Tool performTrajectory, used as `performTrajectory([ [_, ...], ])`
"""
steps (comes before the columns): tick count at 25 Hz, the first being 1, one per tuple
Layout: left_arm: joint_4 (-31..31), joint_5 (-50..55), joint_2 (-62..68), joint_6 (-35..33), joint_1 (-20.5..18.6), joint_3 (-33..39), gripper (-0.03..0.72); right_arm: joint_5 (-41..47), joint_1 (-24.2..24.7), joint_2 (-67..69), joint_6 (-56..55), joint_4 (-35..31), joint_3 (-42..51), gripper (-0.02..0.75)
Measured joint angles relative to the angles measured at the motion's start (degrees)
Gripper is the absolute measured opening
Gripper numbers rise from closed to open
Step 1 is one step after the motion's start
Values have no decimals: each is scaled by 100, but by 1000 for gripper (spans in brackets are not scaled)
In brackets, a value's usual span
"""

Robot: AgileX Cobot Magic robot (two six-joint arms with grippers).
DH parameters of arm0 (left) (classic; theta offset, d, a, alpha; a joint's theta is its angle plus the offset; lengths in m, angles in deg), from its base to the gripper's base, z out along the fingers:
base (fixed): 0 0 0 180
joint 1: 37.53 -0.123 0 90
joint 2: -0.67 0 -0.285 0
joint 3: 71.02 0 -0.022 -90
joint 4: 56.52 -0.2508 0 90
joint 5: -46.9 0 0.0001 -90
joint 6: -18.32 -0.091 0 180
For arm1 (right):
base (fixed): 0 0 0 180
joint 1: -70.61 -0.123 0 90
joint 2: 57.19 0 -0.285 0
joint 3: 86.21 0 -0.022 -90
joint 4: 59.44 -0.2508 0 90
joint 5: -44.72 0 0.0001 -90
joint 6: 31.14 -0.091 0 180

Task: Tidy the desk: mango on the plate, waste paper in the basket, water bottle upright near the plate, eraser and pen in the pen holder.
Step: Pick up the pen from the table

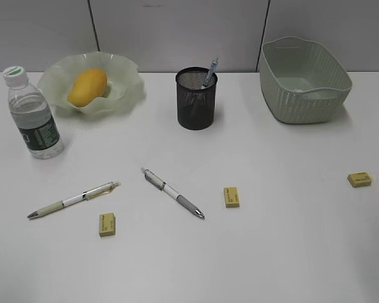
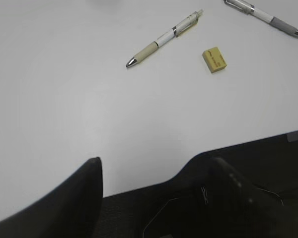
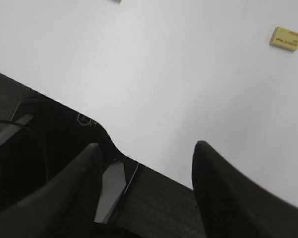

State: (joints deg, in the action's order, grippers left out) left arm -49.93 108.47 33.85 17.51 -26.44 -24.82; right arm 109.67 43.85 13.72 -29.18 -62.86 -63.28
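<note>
The mango [image 1: 87, 86] lies on the wavy green plate [image 1: 130, 71] at the back left. The water bottle [image 1: 33, 113] stands upright left of the plate. The black mesh pen holder [image 1: 196, 101] holds one pen [image 1: 210, 72]. Two pens [image 1: 74, 199] [image 1: 172, 192] and three yellow erasers [image 1: 107, 224] [image 1: 231, 197] [image 1: 359, 179] lie on the desk [image 1: 271, 252]. The basket [image 1: 303, 82] stands at the back right. No waste paper shows. My left gripper [image 2: 157, 161] is open and empty over the front edge, near a pen [image 2: 164, 38] and an eraser [image 2: 214, 59]. My right gripper [image 3: 147, 148] is open and empty, an eraser [image 3: 286, 38] ahead.
The desk's front edge runs under both grippers, with dark floor and cables below it. A grey partition wall stands behind the desk. A second pen [image 2: 265, 15] shows at the top right of the left wrist view.
</note>
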Motion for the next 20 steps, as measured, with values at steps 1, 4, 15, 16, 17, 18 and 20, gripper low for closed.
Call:
performTrajectory([
  [1,0,0,0,0,0,0,499,-87,0,-275,-1,7,103,461],
  [4,0,0,0,0,0,0,499,-304,0,-1041,-6,18,426,501],
  [15,4,0,0,0,0,0,499,-618,0,-2985,-504,342,1646,554],
  [16,4,0,0,0,0,0,499,-666,0,-3098,-535,375,1732,554],
  [17,4,0,0,0,0,0,499,-712,0,-3181,-551,388,1808,554],
  [18,4,0,0,0,0,0,499,-775,0,-3279,-557,399,1869,554],
  [20,4,0,0,0,0,0,499,-908,0,-3435,-569,439,2027,554],
])
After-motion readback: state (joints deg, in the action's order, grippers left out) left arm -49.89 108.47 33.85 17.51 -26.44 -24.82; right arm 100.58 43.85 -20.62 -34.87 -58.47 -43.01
